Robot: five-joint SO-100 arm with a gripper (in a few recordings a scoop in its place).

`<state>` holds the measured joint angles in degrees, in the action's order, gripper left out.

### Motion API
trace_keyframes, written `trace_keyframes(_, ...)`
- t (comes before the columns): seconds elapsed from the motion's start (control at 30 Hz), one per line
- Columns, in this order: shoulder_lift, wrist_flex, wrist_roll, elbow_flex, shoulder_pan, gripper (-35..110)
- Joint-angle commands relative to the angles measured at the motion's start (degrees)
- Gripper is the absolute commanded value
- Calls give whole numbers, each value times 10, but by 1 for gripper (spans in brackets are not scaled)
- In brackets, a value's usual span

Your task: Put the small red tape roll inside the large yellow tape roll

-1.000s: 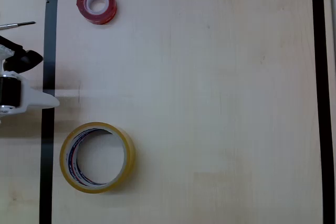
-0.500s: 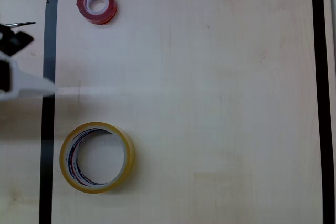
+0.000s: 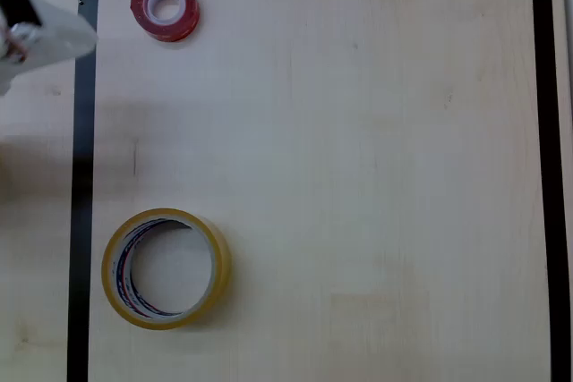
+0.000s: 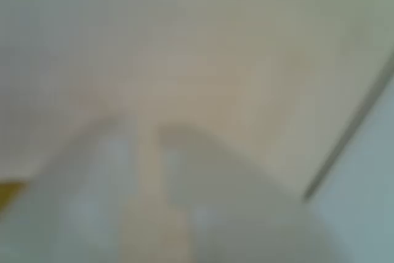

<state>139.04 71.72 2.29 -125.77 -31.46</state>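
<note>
Now we are only approaching: our gripper (image 3: 40, 38), its jaws shut, sits just left of the small red tape roll (image 3: 164, 7) at far left, and must grasp it, the large yellow tape roll (image 3: 166, 267) waiting near left

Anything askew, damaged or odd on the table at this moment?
Nothing stands out. The small red tape roll and the large yellow tape roll both lie flat, apart, inside the black tape border. The wrist view is too blurred to judge.
</note>
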Motion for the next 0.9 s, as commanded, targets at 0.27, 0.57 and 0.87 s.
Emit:
trace_keyframes(0.27,-126,-71,-18,49,-106,10)
trace_keyframes(0.57,-215,-144,-18,59,-123,13)
trace_keyframes(0.87,-320,-202,-18,68,-124,12)
